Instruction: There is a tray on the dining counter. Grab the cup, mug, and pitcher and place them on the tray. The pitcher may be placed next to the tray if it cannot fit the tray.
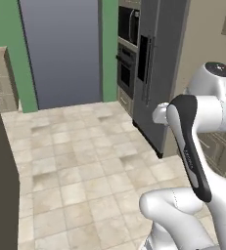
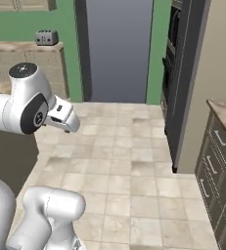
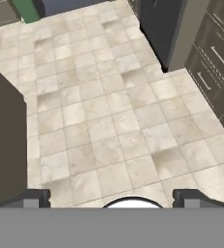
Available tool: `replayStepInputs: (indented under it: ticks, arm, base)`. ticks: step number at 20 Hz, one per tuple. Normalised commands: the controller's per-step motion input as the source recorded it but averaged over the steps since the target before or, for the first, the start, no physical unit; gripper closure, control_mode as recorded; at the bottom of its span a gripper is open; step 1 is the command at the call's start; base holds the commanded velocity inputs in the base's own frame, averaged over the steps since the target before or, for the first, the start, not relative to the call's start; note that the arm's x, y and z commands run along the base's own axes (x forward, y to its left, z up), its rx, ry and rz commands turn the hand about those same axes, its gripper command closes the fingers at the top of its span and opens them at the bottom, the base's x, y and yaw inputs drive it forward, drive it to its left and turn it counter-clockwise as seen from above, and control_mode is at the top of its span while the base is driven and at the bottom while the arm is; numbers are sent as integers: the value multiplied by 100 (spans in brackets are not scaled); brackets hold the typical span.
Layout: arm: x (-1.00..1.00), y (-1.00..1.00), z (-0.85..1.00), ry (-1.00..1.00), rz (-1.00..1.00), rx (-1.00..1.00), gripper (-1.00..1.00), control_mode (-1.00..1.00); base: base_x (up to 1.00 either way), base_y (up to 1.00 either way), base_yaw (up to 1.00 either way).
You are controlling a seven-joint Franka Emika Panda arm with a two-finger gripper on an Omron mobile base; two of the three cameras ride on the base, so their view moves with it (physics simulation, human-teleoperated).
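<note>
The floor (image 3: 108, 121) is the biggest thing here, all pale square tiles, and it fills the middle of the room. A tall dark fridge (image 1: 156, 68) stands by the wall, with an oven (image 1: 126, 68) just beside it. On the other side is a dark cabinet (image 3: 4, 140), close to the robot. A counter with drawers (image 2: 219, 171) sits on the right, and a little toaster (image 2: 46, 37) rests on a far counter by the green wall.

The gripper (image 3: 111, 197) hangs over the floor with its two tips spread wide apart, and it holds nothing.

The tray, cup, mug and pitcher are nowhere in these pictures, so I cannot tell where they are.

What could go wrong? The robot has to drive to find them. I think it could bump the dark cabinet or the fridge corner, because its arm sticks out. It could also roll the wrong way and waste time.
</note>
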Motion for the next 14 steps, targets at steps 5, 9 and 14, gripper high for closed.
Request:
replayStepInputs:
  ticks: [5,9,14]
  arm:
    - [0,0,0,0,0,0,-100,100]
    - [0,0,0,0,0,0,-100,100]
    - [0,0,0,0,0,0,-100,100]
  base:
    - [100,-33,29]
    - [100,-22,21]
    - [100,-20,14]
